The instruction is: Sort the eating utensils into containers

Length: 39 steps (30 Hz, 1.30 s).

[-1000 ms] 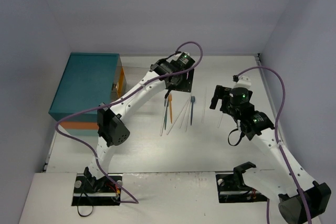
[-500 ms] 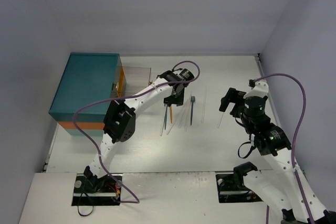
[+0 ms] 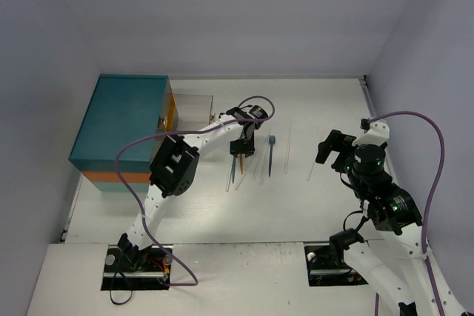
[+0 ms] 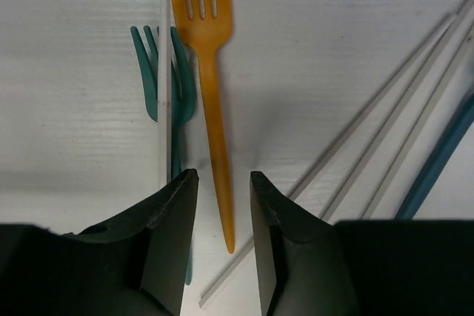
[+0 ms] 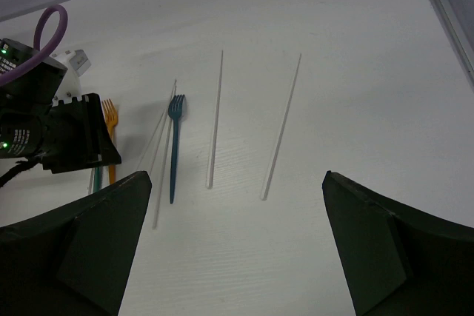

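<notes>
In the left wrist view an orange fork (image 4: pixel 211 72) lies on the white table, with a teal fork (image 4: pixel 176 86) and a pale chopstick (image 4: pixel 164 72) just left of it. My left gripper (image 4: pixel 224 183) is open, low over the table, and its jaws straddle the orange fork's handle without touching it. More chopsticks (image 4: pixel 385 131) and a blue fork's handle (image 4: pixel 441 160) lie to the right. My right gripper (image 5: pixel 235 183) is wide open and empty, above two separate chopsticks (image 5: pixel 282 127). In the top view the left gripper (image 3: pixel 244 144) is at the middle and the right gripper (image 3: pixel 331 149) is further right.
The teal chest (image 3: pixel 122 127) with an orange lower band stands at the table's left. A clear drawer (image 3: pixel 194 107) juts out from it toward the utensils. The blue fork (image 3: pixel 271 155) lies between the two grippers. Grey walls close in the back and sides.
My left gripper has come nearer and lower over the orange fork. My right arm has drawn back toward the near right, and its gripper stays open.
</notes>
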Available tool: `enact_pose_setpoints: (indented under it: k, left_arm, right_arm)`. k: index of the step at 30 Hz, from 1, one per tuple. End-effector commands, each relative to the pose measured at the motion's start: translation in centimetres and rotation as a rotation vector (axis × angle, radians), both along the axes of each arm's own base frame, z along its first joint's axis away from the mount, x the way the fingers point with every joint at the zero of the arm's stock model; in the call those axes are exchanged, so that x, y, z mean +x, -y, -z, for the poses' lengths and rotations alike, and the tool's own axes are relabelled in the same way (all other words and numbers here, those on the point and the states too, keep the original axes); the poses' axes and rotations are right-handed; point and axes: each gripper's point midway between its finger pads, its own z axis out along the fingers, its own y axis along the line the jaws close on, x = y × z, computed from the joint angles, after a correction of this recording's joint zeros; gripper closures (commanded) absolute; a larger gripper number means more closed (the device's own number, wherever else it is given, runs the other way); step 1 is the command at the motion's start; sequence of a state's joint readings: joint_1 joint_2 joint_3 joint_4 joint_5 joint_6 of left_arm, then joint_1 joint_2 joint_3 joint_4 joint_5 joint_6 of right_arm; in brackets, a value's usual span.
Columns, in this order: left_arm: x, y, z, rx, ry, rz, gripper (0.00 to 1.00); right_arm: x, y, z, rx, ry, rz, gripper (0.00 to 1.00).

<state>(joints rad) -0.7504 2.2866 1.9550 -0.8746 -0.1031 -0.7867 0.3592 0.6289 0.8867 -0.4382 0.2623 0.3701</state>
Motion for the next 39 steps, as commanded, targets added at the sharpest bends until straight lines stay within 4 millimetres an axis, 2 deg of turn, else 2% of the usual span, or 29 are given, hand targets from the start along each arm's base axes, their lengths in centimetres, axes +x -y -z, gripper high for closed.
enact_pose_setpoints:
  k: [1,4,8,11,12,16,19,22,23,25,28,29,35,39]
  left_arm:
    - [1.5,1.3,-1.5,-0.072,0.047,-0.029,0.7]
    - [1.4,1.2,-0.5,-0.062,0.03,-0.034,0.76]
    - [1.5,1.6,-0.1,-0.066,0.022,-0.028,0.9]
    - [2.0,2.1,-0.9,-0.083,0.041,-0.018,1.0]
    - [1.9,2.2,-1.1,-0.086,0.041,-0.016,1.0]
    - [2.9,3.5,-6.0,-0.156,0.131,0.023,1.0]
    - [3.2,4.1,-11.7,-0.245,0.219,0.026,1.0]
    - [3.8,3.5,-17.1,-0.3,0.326,0.008,1.0]
    - [3.9,3.0,-18.9,-0.311,0.362,-0.004,1.0]
    - [4.7,1.0,-21.0,-0.306,0.419,-0.06,1.0]
    - [6.0,-2.9,-22.8,-0.306,0.462,-0.168,1.0]
    - [6.7,-4.7,-22.9,-0.295,0.47,-0.212,1.0]
    - [9.2,-11.0,-22.5,-0.232,0.486,-0.324,1.0]
    - [10.6,-13.8,-20.7,-0.188,0.462,-0.376,1.0]
  right_arm:
    - [0.1,0.4,-2.5,0.032,0.068,0.03,0.01]
    - [0.0,0.5,-2.7,0.036,0.071,0.032,0.01]
    - [-0.2,0.6,-2.7,0.039,0.072,0.037,0.01]
    - [-0.2,0.6,-2.5,0.04,0.067,0.043,0.01]
    - [-0.2,0.6,-2.5,0.04,0.067,0.043,0.01]
    - [-0.3,0.7,-2.7,0.041,0.072,0.046,0.01]
    - [-0.3,0.8,-2.7,0.041,0.075,0.051,0.01]
    - [-0.3,0.8,-2.6,0.04,0.072,0.052,0.01]
    - [-0.3,0.8,-2.6,0.041,0.073,0.053,0.01]
    - [-0.3,0.9,-2.6,0.04,0.072,0.055,0.01]
    - [-0.2,0.9,-2.5,0.037,0.07,0.056,0.01]
    - [-0.2,0.9,-2.5,0.036,0.068,0.056,0.01]
    - [-0.1,0.8,-1.9,0.035,0.054,0.055,0.01]
    - [-0.1,0.8,-1.7,0.034,0.05,0.058,0.01]
